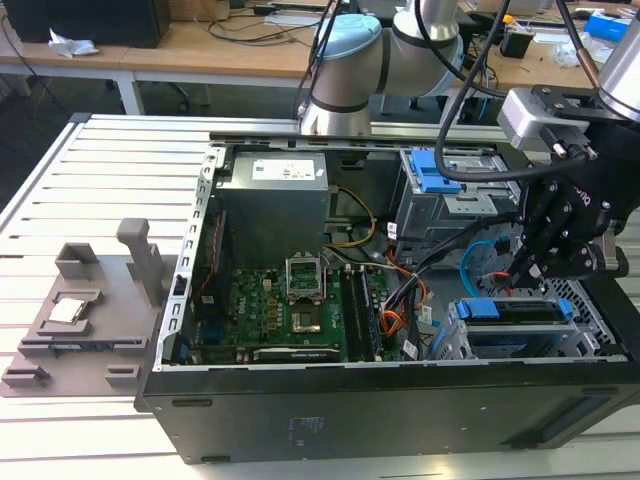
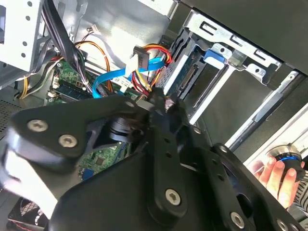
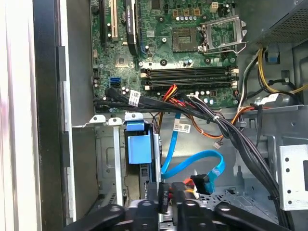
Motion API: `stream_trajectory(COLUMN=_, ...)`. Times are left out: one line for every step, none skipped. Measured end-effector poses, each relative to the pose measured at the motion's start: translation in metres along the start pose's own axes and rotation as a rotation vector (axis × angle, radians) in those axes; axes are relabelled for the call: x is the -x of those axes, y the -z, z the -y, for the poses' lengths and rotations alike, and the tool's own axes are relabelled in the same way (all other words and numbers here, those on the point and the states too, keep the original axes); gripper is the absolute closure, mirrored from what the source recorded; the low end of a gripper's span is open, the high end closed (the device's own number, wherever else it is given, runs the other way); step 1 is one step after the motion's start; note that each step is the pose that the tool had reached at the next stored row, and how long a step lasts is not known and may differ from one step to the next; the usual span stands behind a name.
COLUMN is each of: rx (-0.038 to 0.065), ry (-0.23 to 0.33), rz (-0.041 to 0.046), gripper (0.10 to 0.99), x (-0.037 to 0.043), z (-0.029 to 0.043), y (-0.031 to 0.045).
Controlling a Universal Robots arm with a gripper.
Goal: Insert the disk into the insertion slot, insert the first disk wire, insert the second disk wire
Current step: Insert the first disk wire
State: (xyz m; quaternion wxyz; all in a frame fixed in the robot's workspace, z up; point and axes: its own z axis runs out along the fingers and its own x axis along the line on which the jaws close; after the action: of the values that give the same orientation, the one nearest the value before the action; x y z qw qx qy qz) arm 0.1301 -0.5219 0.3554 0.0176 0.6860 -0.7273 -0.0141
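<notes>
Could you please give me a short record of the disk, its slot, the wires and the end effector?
disk: seated in the insertion slot, blue bracket showing
second disk wire: light-blue, looped beside the disk
wire bundle: red and orange, right by the end effector
end effector: down inside the case, at the insertion slot

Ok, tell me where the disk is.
The disk sits in the cage, low on the exterior view's right, just under the claw and beside the blue wire.
</notes>
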Motion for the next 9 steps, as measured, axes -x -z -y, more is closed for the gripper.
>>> stream_trajectory(rx=0.0, ry=0.0, rz=-0.0002, gripper=0.871, x=0.0, z=0.0, y=0.0)
stream_trajectory(rx=0.0, ry=0.0, rz=-0.0006, gripper=0.906, x=0.0, z=0.0, y=0.0)
stream_trajectory(rx=0.0, ry=0.0, rz=-0.001, gripper=0.906, x=0.0, z=0.0, y=0.0)
stream_trajectory(rx=0.0, ry=-0.001, rz=-0.0013, gripper=0.906, x=0.0, z=0.0, y=0.0)
stream_trajectory(rx=0.0, ry=-0.001, rz=-0.0022, gripper=0.906, x=0.0, z=0.0, y=0.0)
stream_trajectory(rx=0.0, ry=-0.001, rz=-0.0033, gripper=0.906, x=0.0, z=0.0, y=0.0)
stream_trajectory(rx=0.0, ry=-0.001, rz=-0.0036, gripper=0.906, x=-0.0001, z=0.0021, y=0.0001)
stream_trajectory(rx=0.002, ry=-0.001, rz=-0.0038, gripper=0.906, x=0.0, z=0.0066, y=0.0002)
stream_trajectory(rx=0.004, ry=-0.001, rz=-0.0038, gripper=0.906, x=0.0, z=0.0109, y=0.0002)
